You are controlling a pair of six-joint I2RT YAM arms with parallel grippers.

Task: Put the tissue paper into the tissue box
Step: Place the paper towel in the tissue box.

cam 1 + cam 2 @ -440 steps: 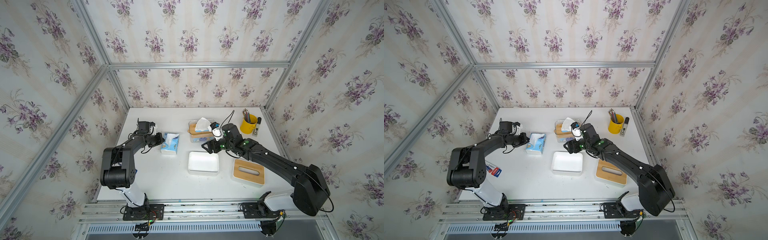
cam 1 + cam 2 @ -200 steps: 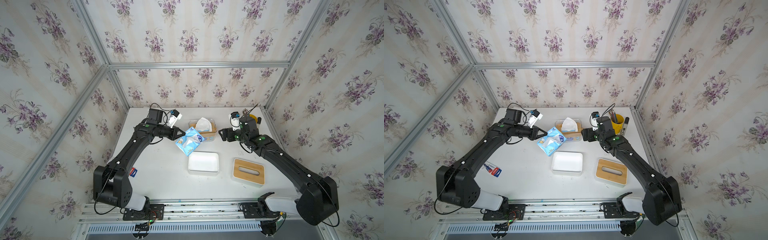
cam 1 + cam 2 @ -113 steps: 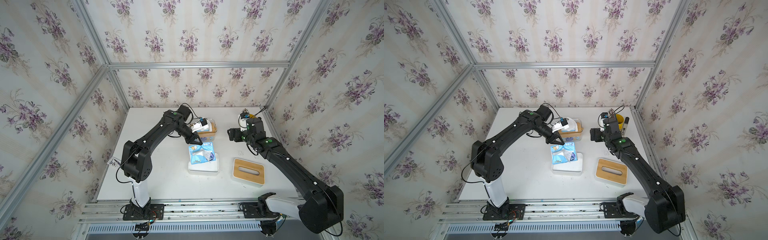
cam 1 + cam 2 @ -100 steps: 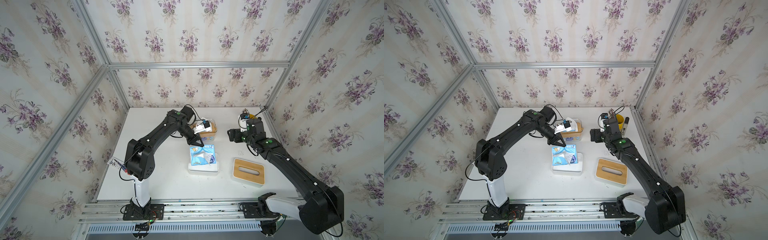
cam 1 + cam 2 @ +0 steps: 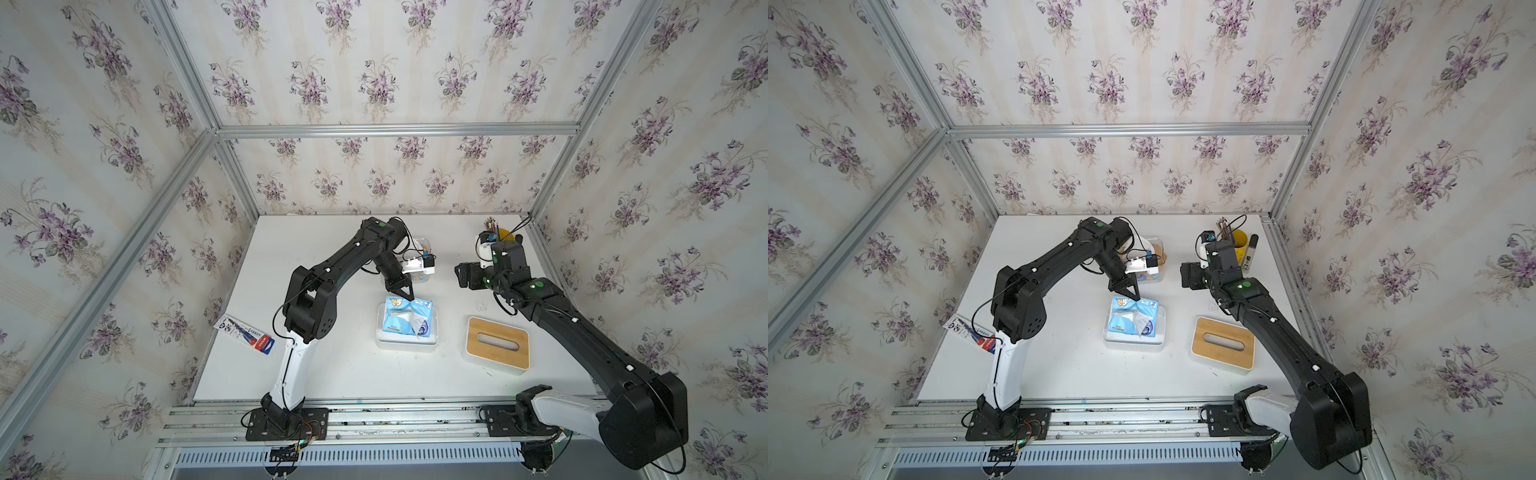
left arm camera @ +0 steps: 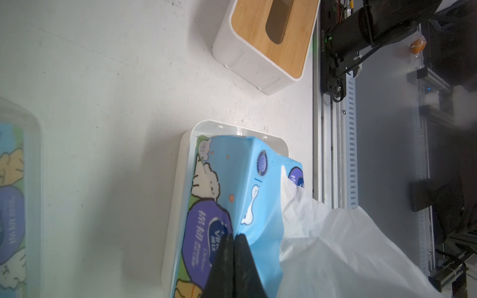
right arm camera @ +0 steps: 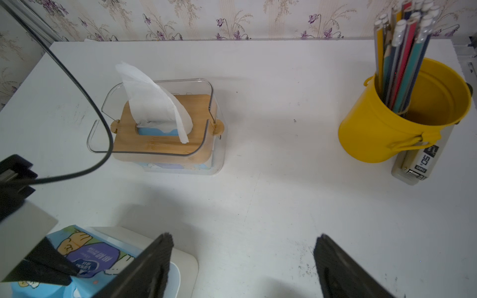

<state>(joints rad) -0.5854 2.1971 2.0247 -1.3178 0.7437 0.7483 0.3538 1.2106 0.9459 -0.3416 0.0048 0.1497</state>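
The blue tissue pack [image 5: 407, 318] lies in the open white tissue box [image 5: 405, 345], one sheet trailing out. The left gripper [image 6: 233, 238] has its jaws pinched shut on the wrapper, release outstanding. The bamboo-topped cover [image 5: 496, 345] stands apart on the table [image 5: 332, 374], apparently unfitted. The right gripper [image 7: 242, 238] hovers nearby, jaws wide, empty.

Bright, even light, soft shadows on the counter [image 7: 271, 160]; top views bow at edges; left wrist background blurred.
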